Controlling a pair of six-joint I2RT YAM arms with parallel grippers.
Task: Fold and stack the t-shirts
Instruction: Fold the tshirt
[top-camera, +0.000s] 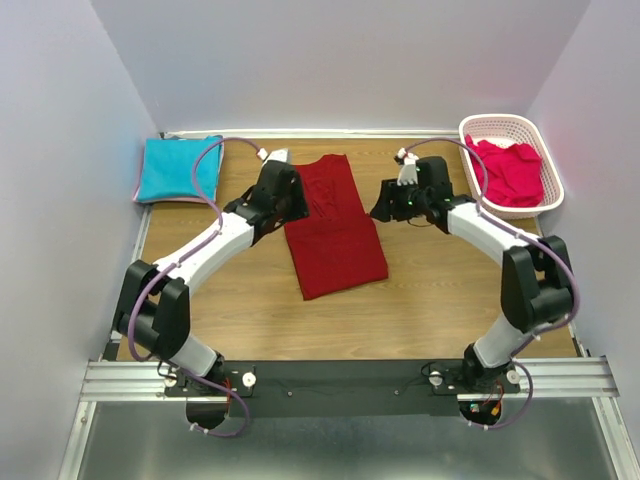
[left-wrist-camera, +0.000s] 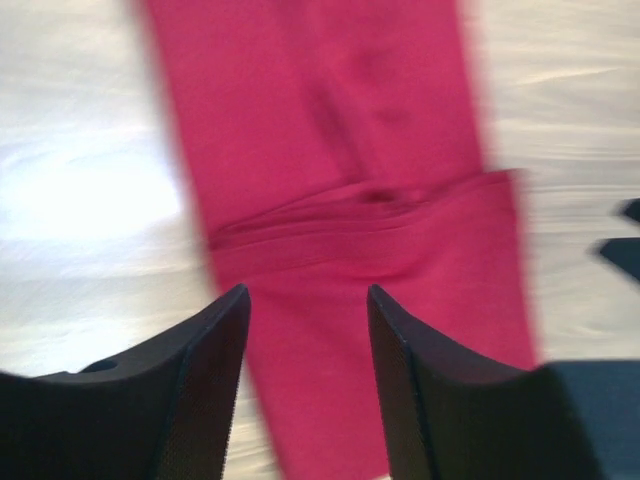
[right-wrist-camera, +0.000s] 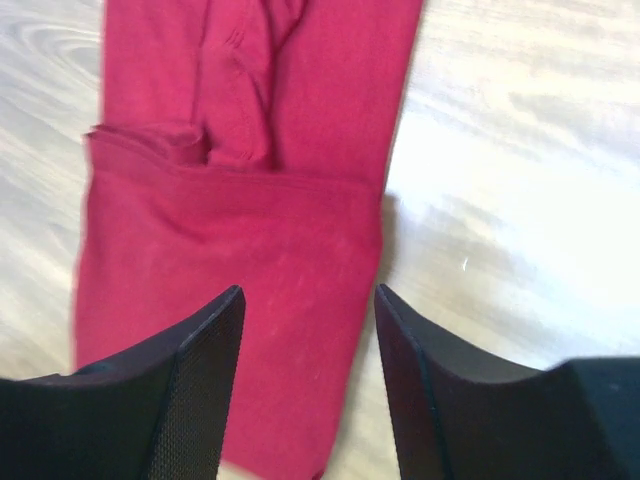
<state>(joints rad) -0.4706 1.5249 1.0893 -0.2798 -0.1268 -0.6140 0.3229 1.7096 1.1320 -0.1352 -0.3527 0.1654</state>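
Observation:
A dark red t-shirt (top-camera: 335, 225) lies flat mid-table, folded into a long strip with a sleeve tucked across it (left-wrist-camera: 340, 150) (right-wrist-camera: 250, 250). My left gripper (top-camera: 296, 203) hovers over its left edge, jaws open and nothing between them (left-wrist-camera: 306, 292). On the opposite side, my right gripper (top-camera: 388, 205) hangs open over the strip's right edge, also holding nothing (right-wrist-camera: 309, 292). A turquoise t-shirt (top-camera: 180, 168) sits folded at the back left corner. A brighter pinkish-red t-shirt (top-camera: 510, 172) is bunched in the basket.
A white latticed basket (top-camera: 500, 122) stands at the back right corner. Pale walls close in the wooden table (top-camera: 440, 290) on three sides. Cables loop from both wrists. The arm bases sit on a rail at the near edge.

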